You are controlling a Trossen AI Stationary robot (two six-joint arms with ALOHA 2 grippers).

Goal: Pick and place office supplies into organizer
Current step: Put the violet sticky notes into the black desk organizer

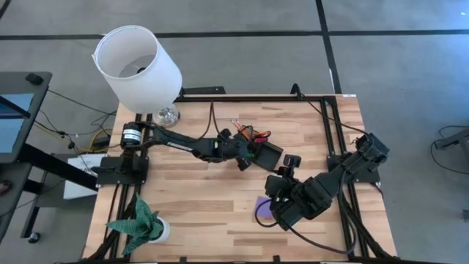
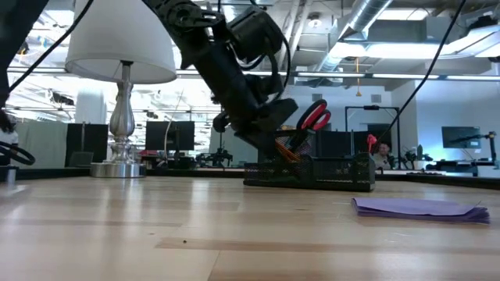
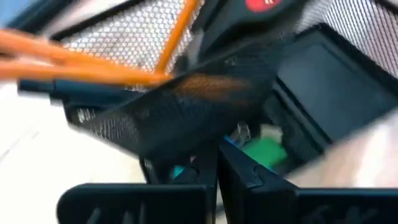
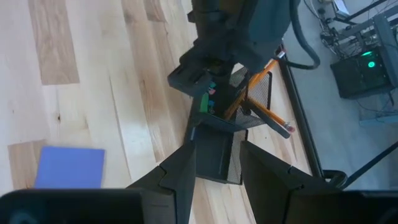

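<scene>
Black mesh organizer (image 2: 312,173), orange pencils (image 3: 93,62), red scissors (image 2: 315,117), purple pad (image 2: 422,208)

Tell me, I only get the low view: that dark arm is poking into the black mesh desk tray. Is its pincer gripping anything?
Observer: The left wrist view shows the left pincer shut, with a tiny green piece lying just past its fingertips inside the black mesh desk tray. I see nothing gripped.
Visitor: Where is the other arm?
Observer: From above, it hangs over the purple square note pad on the right side of the wooden table.
Visitor: And its pincer?
Observer: The right pincer is open and empty, pointing at the tray.
</scene>
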